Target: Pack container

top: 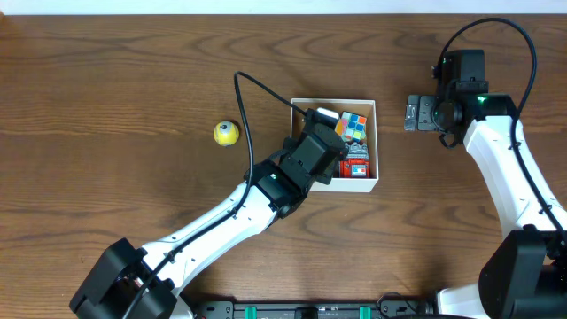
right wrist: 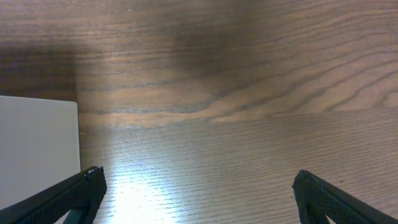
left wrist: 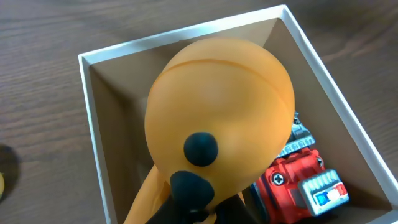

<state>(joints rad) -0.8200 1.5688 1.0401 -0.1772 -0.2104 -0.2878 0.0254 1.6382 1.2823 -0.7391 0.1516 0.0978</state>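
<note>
**Left arm over the container, right arm beside it**

A yellow ball (top: 227, 133) lies well left on the table (top: 115, 80). The left gripper (top: 321, 155), reaching diagonally from bottom left, is clamped on an orange toy (left wrist: 217, 106) above the container (top: 332, 100). The container is square, aligned with the table edges, with open floor along its left wall. The right gripper (right wrist: 199, 180) hovers just right of it, fingers apart.

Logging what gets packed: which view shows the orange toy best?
Left wrist: the orange toy fills the frame over the container. Overhead, the left arm hides it; the right wrist view misses it.
</note>
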